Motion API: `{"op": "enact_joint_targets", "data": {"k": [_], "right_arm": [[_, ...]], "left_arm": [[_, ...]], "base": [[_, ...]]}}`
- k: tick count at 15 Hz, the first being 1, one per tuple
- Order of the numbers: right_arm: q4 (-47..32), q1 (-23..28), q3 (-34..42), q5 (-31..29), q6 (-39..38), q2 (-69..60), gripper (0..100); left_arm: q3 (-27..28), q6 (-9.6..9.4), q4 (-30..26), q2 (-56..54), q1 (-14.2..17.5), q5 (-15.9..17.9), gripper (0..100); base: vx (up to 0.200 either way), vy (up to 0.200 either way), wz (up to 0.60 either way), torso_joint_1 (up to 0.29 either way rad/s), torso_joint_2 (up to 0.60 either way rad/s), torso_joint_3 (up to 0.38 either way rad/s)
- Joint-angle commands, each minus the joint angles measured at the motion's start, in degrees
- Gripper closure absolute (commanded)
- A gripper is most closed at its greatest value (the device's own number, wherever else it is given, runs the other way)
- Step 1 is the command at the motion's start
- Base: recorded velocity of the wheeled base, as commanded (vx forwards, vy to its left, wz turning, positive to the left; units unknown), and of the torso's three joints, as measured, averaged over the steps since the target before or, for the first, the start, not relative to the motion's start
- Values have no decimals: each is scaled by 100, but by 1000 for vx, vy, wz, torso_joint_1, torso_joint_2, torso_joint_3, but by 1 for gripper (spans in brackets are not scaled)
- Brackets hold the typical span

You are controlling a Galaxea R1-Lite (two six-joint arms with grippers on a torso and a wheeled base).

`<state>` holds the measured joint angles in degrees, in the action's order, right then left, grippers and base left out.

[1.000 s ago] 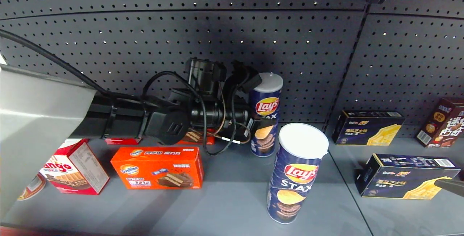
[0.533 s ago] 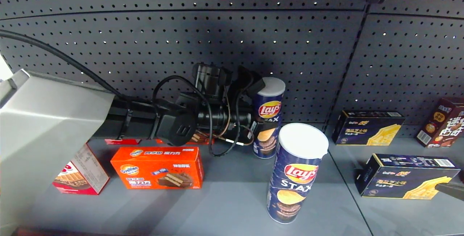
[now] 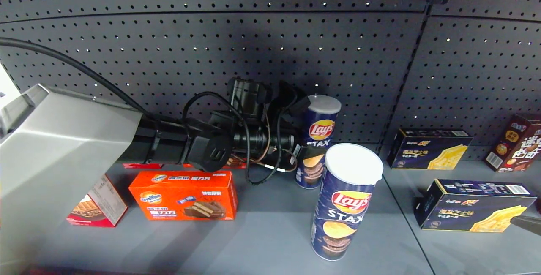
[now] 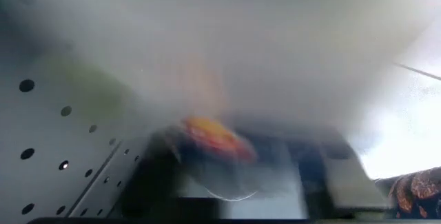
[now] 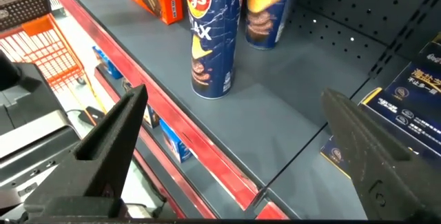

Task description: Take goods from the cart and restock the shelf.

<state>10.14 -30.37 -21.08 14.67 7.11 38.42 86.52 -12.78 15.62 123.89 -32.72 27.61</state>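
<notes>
One chip can [image 3: 344, 199] stands near on the shelf [image 3: 270, 232] — the left gripper [image 3: 302, 123] is letting go of a second can [image 3: 323, 129] far back by the pegboard [image 3: 211, 42]; the right gripper [image 5: 234, 96] gapes wide, empty.

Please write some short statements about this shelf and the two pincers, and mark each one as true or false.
1. The front can stands upright on the shelf. True.
2. The orange box lies to the right of the front can. False: it lies to its left.
3. The left pincer is letting go of the rear can near the pegboard. True.
4. The right pincer holds a can. False: it is open and empty.
5. The front can has a red lid. False: the lid is white.
</notes>
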Motion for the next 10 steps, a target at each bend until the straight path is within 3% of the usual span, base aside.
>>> {"op": "enact_joint_targets", "data": {"k": [1,10], "right_arm": [[-4,-4,-2,1,1,7,0],[5,4,16,1,-131,77,0]], "left_arm": [[-3,3,-6,-6,2,-1,0],[-337,3,3,-260,38,-37,0]], "base": [[0,0,0,0,0,0],[0,0,0,0,0,0]]}}
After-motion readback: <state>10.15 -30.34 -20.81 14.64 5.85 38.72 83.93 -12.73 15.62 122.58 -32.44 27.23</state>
